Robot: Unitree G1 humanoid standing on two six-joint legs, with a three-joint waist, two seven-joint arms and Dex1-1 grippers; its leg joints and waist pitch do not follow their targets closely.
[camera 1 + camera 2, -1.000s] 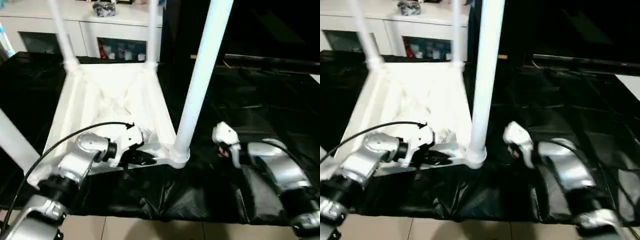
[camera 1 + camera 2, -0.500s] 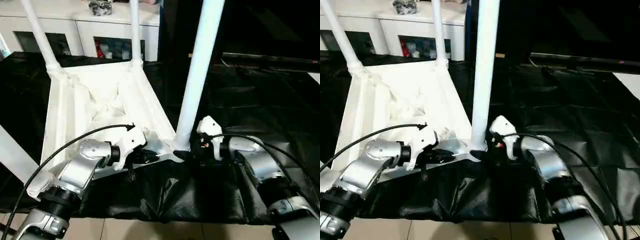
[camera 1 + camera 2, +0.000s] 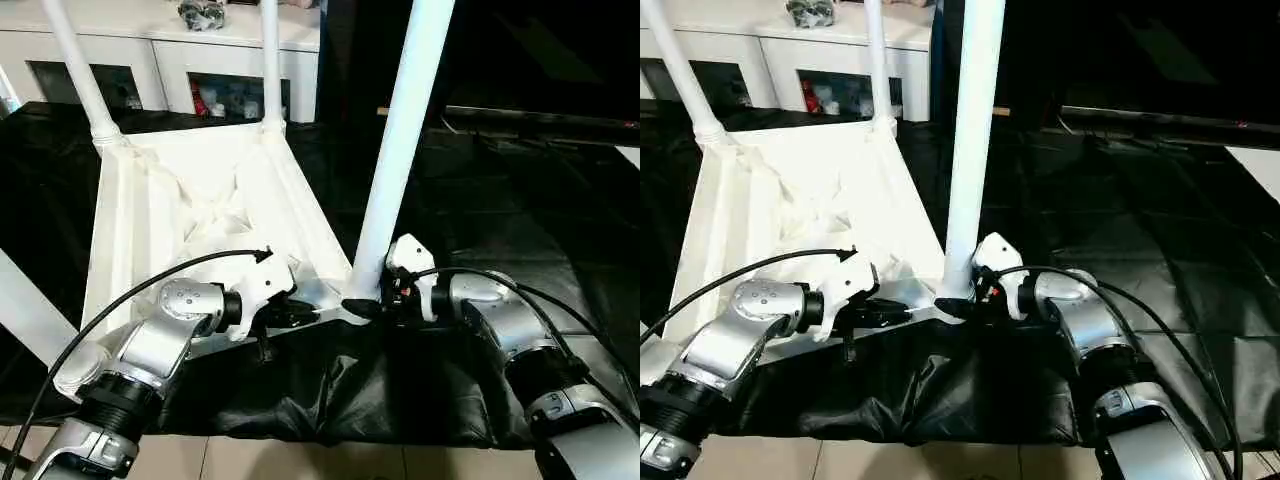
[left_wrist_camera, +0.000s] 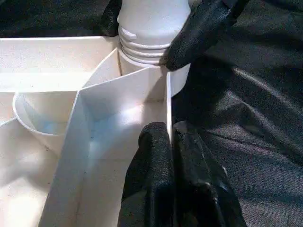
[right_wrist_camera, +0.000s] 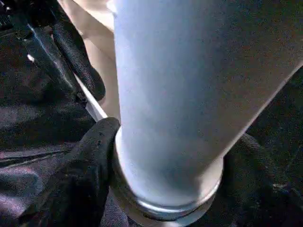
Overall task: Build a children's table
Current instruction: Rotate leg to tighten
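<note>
The white tabletop (image 3: 200,200) lies upside down on the black-draped table, ribs facing up. Two legs (image 3: 270,60) stand in its far sockets, and another leg (image 3: 25,300) slants at the near left. The near-right leg (image 3: 400,130) rises from its corner socket. My left gripper (image 3: 300,315) is shut on the tabletop's near rim, its fingers (image 4: 161,161) pinching the thin wall. My right gripper (image 3: 365,305) is shut around the base of the near-right leg (image 5: 189,94), with one finger (image 5: 90,156) pressed against the collar just above the socket.
A white glass-door cabinet (image 3: 200,50) stands behind the work table. Black cloth (image 3: 500,200) spreads wide to the right of the tabletop and bunches at the near edge (image 3: 330,390). Tiled floor (image 3: 300,460) shows below. A black cable (image 3: 150,280) arcs over my left forearm.
My right gripper has moved left from the open cloth to the near-right leg's base and closed around it. The left gripper has kept its hold on the rim. The camera shifted.
</note>
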